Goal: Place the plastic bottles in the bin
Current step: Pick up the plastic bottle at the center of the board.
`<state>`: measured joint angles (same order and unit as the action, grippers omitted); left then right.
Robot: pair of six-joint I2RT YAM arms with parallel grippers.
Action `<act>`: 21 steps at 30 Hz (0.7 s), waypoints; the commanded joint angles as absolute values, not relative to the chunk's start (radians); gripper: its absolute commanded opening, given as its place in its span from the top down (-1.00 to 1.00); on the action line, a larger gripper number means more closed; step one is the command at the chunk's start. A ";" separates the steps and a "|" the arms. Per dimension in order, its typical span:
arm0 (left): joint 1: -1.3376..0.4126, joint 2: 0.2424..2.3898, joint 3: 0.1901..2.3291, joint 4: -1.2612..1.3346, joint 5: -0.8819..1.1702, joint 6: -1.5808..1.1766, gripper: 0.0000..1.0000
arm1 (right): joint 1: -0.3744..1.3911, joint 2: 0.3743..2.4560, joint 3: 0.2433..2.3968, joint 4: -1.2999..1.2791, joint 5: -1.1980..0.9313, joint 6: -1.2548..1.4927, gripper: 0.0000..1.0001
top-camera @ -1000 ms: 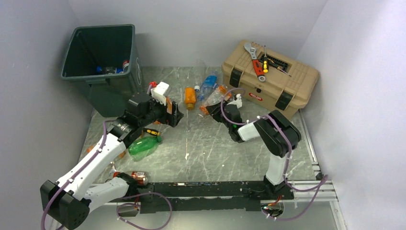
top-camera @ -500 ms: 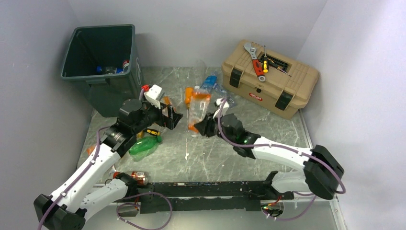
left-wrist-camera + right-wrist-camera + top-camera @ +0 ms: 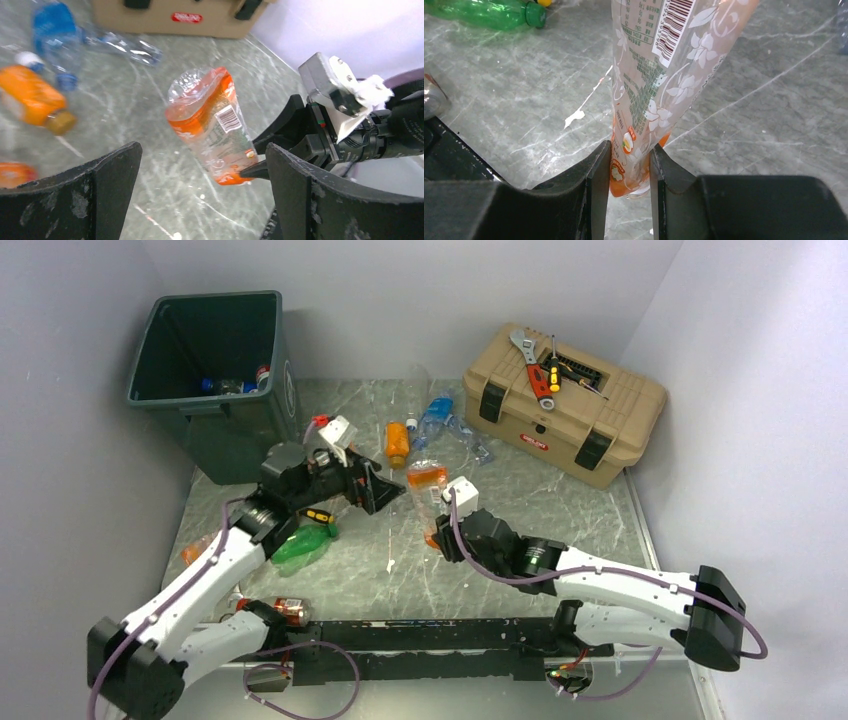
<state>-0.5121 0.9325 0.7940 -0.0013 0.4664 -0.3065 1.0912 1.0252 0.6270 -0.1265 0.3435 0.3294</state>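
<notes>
Grey marbled tabletop (image 3: 530, 495), boxed in by pale walls, carries everything: bin (image 3: 205, 405) at the far left corner, toolbox (image 3: 600, 410) at the far right, loose bottles (image 3: 397, 440) between them. The right claw (image 3: 630, 150) is clamped on the lower end of a crushed bottle (image 3: 664, 65) with an orange label, holding it off the surface near mid-table. In the top view its long axis runs roughly 12 to 6, free end toward 12 and pinched end at 6. The left wrist view shows it leaning rather than plumb. Which end bears the cap I cannot tell.

The left claw (image 3: 385, 490) is spread wide and holds nothing. From it the crushed bottle lies at about 4 o'clock in the top view, near but not touching. Its own camera frames the bottle between the two fingers (image 3: 75, 195), though how far ahead of the tips I cannot tell. The bin lies at about 10 o'clock from the crushed bottle, well apart, with the left arm between them, so the left arm is much the nearer to the bin.

That reads as a handover in the making. The left claw would need to close across the bottle's width, above the right claw's grip, before the right lets go. Some binned bottles (image 3: 235, 386) already lie inside; a green bottle (image 3: 305, 545) and others remain on the tabletop.
</notes>
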 commanded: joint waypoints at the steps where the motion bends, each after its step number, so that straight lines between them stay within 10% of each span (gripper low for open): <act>1: -0.516 1.048 0.789 0.179 0.673 -0.485 -0.99 | 1.125 1.002 0.621 -0.009 0.397 0.247 1.00; 21: -0.516 1.045 0.765 0.204 0.737 -0.440 -0.86 | 1.195 0.959 0.598 0.175 0.138 0.217 1.00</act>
